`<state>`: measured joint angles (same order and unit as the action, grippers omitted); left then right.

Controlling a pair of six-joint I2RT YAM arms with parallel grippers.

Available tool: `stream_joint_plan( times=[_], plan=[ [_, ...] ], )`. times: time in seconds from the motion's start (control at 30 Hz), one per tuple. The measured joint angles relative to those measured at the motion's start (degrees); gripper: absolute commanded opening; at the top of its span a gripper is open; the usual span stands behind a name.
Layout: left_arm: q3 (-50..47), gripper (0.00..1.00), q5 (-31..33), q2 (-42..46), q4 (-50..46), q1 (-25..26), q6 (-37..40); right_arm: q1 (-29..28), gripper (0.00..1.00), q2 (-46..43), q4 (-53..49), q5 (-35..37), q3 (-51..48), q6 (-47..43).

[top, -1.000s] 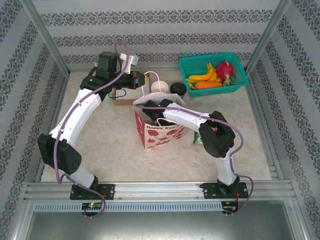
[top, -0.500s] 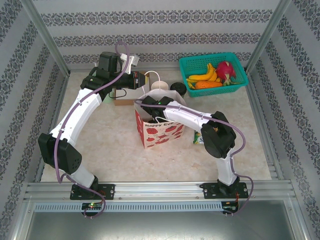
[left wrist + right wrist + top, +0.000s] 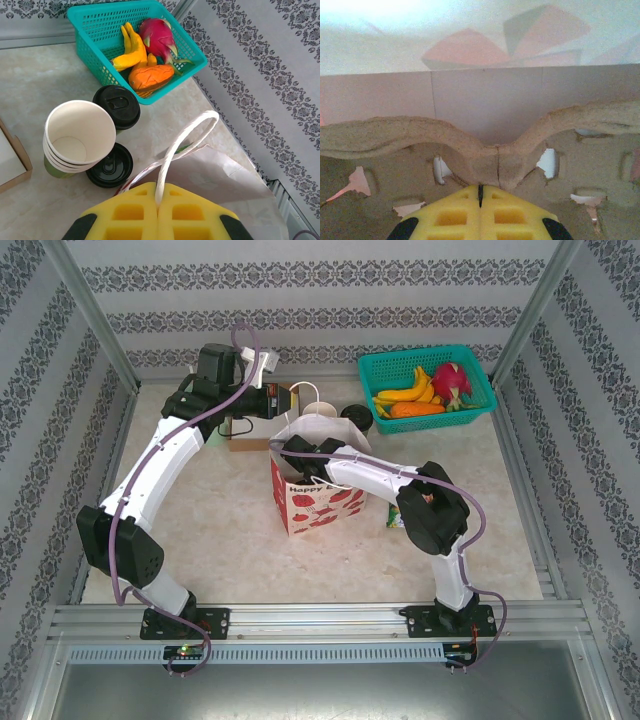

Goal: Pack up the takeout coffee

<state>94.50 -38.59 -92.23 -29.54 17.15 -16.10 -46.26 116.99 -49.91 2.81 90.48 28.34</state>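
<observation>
The takeout coffee (image 3: 118,104), a cup under a round black lid, stands on the table beside the teal basket, also at the back (image 3: 355,417). My left gripper (image 3: 159,200) is shut on the white handle (image 3: 186,137) of the paper gift bag (image 3: 315,502), holding it up at the bag's rear left (image 3: 290,400). My right gripper (image 3: 480,189) reaches down inside the bag (image 3: 300,453), shut on the ridge of a brown pulp cup carrier (image 3: 485,150) that lies against the bag's white inner wall.
A stack of lidless paper cups (image 3: 77,137) stands left of the coffee, with a loose black lid (image 3: 109,165) beside it. A teal basket (image 3: 372,368) of fruit sits at the back right. A cardboard box (image 3: 245,442) lies behind the bag, a green packet (image 3: 395,518) to its right.
My right wrist has shifted a little left inside the bag, and the bag's front has swung slightly. The left arm holds still.
</observation>
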Motion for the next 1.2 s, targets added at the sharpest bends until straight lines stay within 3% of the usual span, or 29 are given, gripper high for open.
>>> stream_joint_plan(
  times=[0.67, 1.2],
  plan=[
    [0.5, 0.00, -0.4, -0.8, 0.0, 0.0, 0.0, 0.0, 0.04, -2.4, -0.4, -1.1, -2.6, 1.0],
    [0.8, 0.00, -0.4, -1.0, -0.1, 0.0, 0.0, -0.1, 0.20, -0.8, -2.1, -2.2, -0.7, 1.4]
  ],
)
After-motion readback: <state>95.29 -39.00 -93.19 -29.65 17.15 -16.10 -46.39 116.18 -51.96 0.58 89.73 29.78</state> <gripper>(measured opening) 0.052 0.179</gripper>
